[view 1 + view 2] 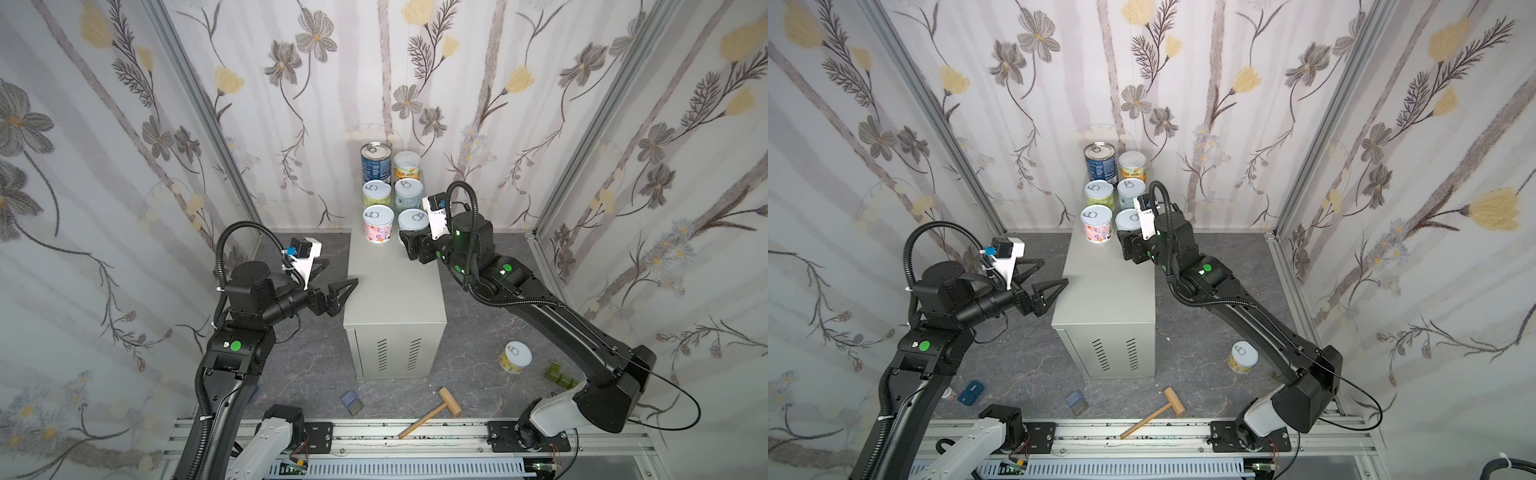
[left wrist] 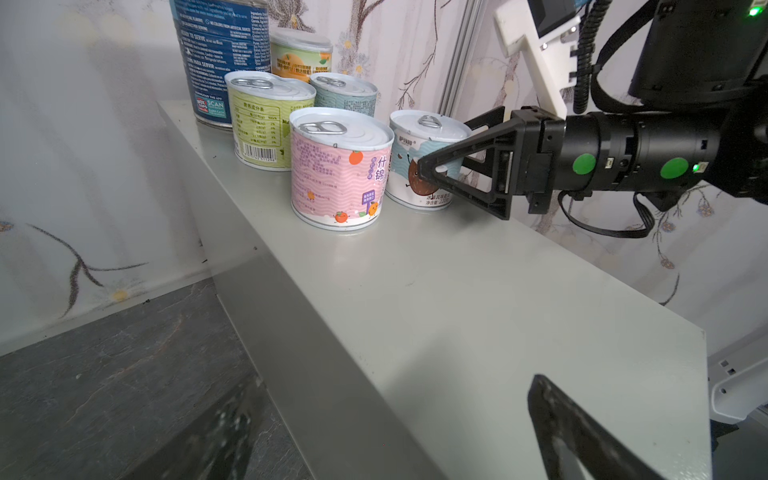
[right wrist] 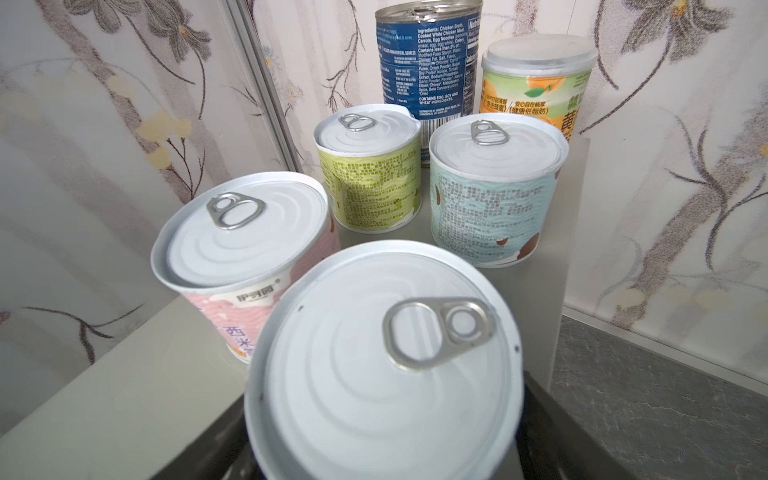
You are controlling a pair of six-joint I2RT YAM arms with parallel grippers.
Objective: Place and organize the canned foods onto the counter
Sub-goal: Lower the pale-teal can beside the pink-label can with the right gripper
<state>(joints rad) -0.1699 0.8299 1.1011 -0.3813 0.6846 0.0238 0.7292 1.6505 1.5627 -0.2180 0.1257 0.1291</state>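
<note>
Left wrist view catches the right gripper (image 2: 440,149) with its jaws on either side of a pale-blue can (image 2: 409,143), which stands upright on the counter (image 2: 457,291). Whether the pads press it or stand just clear, I cannot tell. Just beside that can, on the side away from the right arm, is the pink can (image 2: 340,170), and past both, four other cans (image 2: 266,120) run in two files toward the wall. Six are up, so the step in hand looks like setting this one in line. What remains is the yellow can (image 1: 515,357), seen in both top views upright on the floor (image 1: 465,374), lid up, long axis vertical. From the right gripper it lies back toward that arm's own base and well below, off the counter's right flank, near the forearm. The left gripper (image 1: 338,274) hangs empty, jaws wide apart, off the counter's opposite edge, with the whole box between it and the yellow can. I judge the right arm plainly nearer, and a sideways grasp round the label would suit.
</note>
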